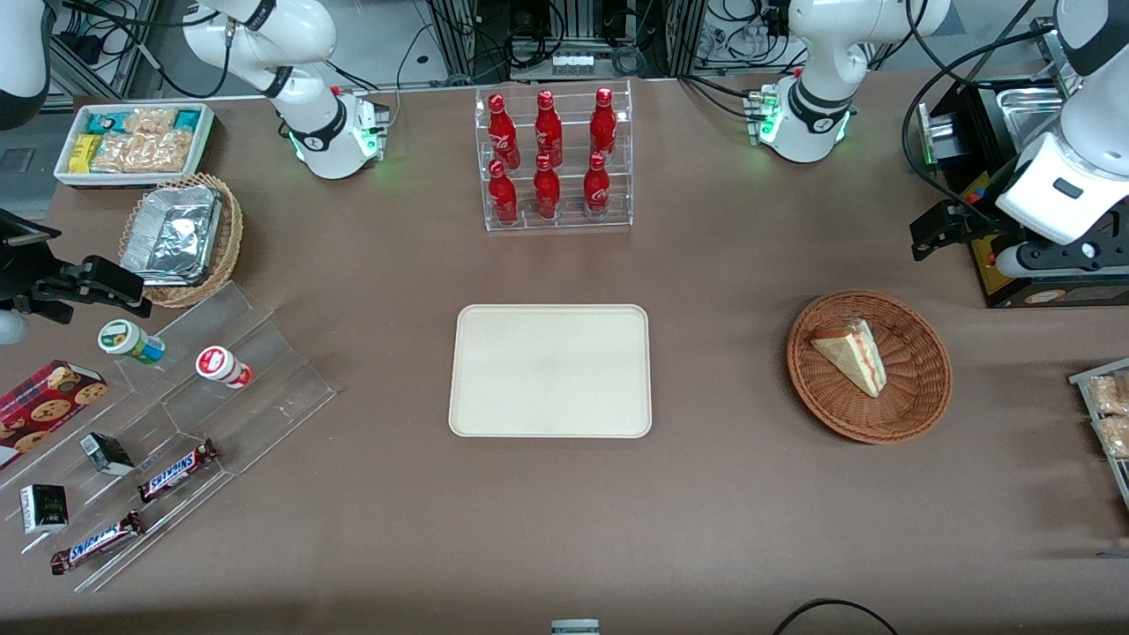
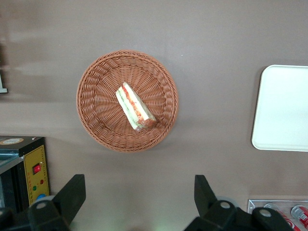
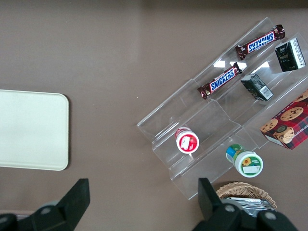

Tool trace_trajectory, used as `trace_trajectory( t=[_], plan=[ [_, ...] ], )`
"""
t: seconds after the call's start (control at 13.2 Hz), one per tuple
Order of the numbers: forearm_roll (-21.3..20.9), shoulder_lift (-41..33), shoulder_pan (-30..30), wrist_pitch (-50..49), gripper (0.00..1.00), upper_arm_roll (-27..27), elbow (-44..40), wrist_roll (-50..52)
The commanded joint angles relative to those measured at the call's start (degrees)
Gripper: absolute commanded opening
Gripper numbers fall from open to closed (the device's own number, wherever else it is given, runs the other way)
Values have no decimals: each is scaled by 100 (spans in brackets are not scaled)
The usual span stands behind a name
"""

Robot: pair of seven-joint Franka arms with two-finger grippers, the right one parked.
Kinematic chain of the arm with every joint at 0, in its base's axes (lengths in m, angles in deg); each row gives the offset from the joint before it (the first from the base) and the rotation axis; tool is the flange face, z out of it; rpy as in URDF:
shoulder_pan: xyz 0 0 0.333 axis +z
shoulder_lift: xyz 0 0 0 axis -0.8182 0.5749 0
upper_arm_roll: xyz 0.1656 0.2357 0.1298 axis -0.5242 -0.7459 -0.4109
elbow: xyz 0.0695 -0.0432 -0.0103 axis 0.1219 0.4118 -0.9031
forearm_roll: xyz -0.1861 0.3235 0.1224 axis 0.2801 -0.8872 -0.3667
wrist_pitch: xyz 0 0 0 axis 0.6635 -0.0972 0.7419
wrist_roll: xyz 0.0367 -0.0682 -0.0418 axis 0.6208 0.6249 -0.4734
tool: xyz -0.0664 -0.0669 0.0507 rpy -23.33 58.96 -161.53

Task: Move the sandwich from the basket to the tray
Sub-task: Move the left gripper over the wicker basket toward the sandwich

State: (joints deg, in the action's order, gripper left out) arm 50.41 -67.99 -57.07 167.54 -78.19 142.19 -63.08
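Observation:
The sandwich [image 1: 851,354], a pale triangular wedge with red and green filling along its edge, lies in the round reddish-brown wicker basket [image 1: 917,397] toward the working arm's end of the table. The cream tray [image 1: 551,370] lies flat mid-table with nothing on it. My left gripper [image 1: 939,231] hangs high above the table, farther from the front camera than the basket. In the left wrist view the gripper [image 2: 138,185] is open wide and empty, with the sandwich [image 2: 134,107] in the basket [image 2: 96,82] below it and the tray [image 2: 284,108] off to one side.
A clear rack of red cola bottles [image 1: 554,159] stands farther from the front camera than the tray. A black and yellow box [image 1: 1014,273] sits near the gripper. A snack bin [image 1: 132,141], a foil basket [image 1: 181,238] and acrylic steps [image 1: 176,414] lie toward the parked arm's end.

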Motion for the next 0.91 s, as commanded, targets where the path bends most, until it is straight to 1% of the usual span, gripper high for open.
trace_trajectory(
  t=[0.0,0.38,0.6,0.75,0.83],
  plan=[
    [-63,6,15,-45,100,-6,-102,-23],
    [-89,49,67,8,100,-33,-5,-127],
    [-80,400,111,113,100,-199,83,-146],
    [-98,454,120,297,100,-296,258,-93],
    [-98,471,111,333,100,-436,311,-93]
  ],
)
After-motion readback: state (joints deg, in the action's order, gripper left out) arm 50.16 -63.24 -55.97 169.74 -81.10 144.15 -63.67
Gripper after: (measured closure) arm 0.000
